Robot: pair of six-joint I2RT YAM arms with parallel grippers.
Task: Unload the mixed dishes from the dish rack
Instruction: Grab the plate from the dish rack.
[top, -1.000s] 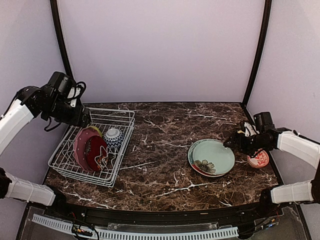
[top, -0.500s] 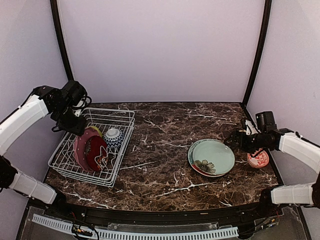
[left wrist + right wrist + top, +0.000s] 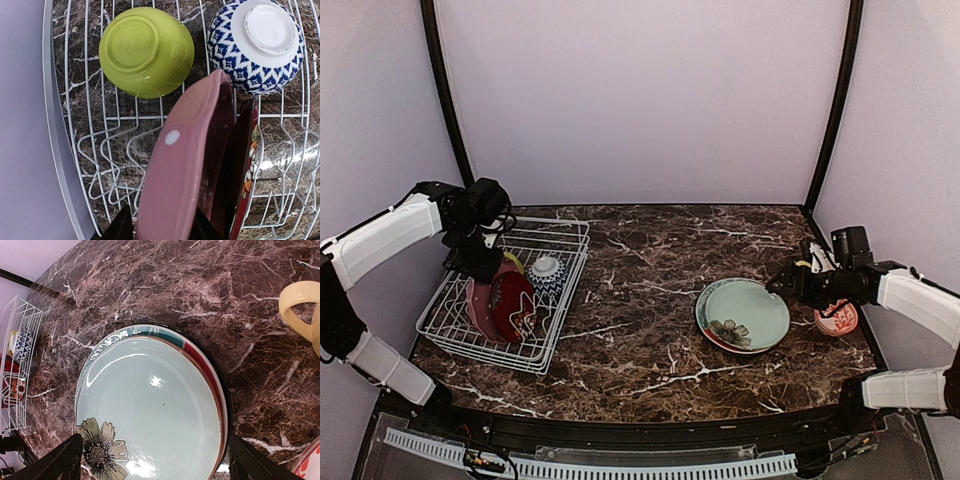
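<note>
The white wire dish rack [image 3: 572, 232] stands at the left and holds two upright plates and two upturned bowls. A mauve-pink plate [image 3: 175, 170] leans beside a dark red floral plate [image 3: 247, 170]. Behind them sit a lime-green bowl [image 3: 145, 50] and a blue-white bowl [image 3: 255, 47]. My left gripper [image 3: 162, 227] is down in the rack, its fingers closing on either side of the pink plate's rim. My right gripper [image 3: 155, 465] hangs open over the pale green plate [image 3: 150, 405], which lies on the red-teal plate [image 3: 200, 347].
A pale yellow mug [image 3: 300, 305] and a red-white bowl [image 3: 837, 320] stand on the marble at the far right. The rack's wire tines [image 3: 110, 160] rise close to my left fingers. Dark frame posts stand at both back corners.
My left arm has swung in over the rack and dropped onto the plates, its jaws narrowing around the pink plate. The right arm has barely moved.
</note>
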